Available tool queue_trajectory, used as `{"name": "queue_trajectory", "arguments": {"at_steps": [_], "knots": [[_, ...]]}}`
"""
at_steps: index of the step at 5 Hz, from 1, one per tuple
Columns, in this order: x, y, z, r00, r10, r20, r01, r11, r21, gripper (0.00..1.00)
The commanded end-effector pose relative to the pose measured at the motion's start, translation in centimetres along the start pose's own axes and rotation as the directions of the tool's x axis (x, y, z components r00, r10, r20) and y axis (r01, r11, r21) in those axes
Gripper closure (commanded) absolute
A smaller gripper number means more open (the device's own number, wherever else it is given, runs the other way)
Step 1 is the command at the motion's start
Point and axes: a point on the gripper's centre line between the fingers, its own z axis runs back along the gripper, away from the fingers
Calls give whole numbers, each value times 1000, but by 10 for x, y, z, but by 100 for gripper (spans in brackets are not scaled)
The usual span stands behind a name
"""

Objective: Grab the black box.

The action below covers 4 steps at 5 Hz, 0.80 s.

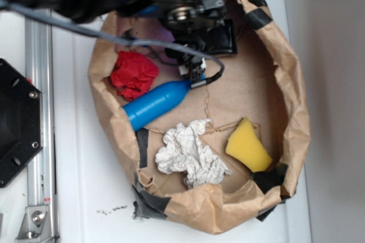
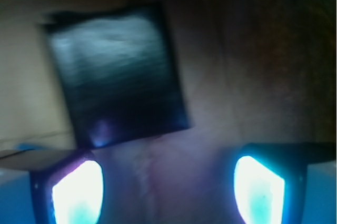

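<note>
- The claw [image 2: 167,182] is seen with fingers [image 2: 76,192] spread apart, nothing between them.
- The black box [image 2: 118,74] lies flat just beyond, off-centre to one side — a descent from here is judged likely to miss or nudge it against the paper wall [image 1: 288,83].

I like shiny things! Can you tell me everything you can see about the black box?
The black box is small, flat and square, glossy like smooth plastic, with pale glare across its top. It lies flat on the brown paper near the far edge of the paper nest, partly hidden under the robot arm in the exterior view. The gripper hovers above with jaws open, nothing gripping the box.
</note>
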Motion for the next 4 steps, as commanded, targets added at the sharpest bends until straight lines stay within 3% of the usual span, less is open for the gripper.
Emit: {"name": "queue_trajectory", "arguments": {"at_steps": [1, 4], "knots": [[41, -3, -6, 1000, -30, -2, 30, 1000, 3, 0], [30, -11, 6, 996, -90, -14, 90, 996, -14, 0]]}}
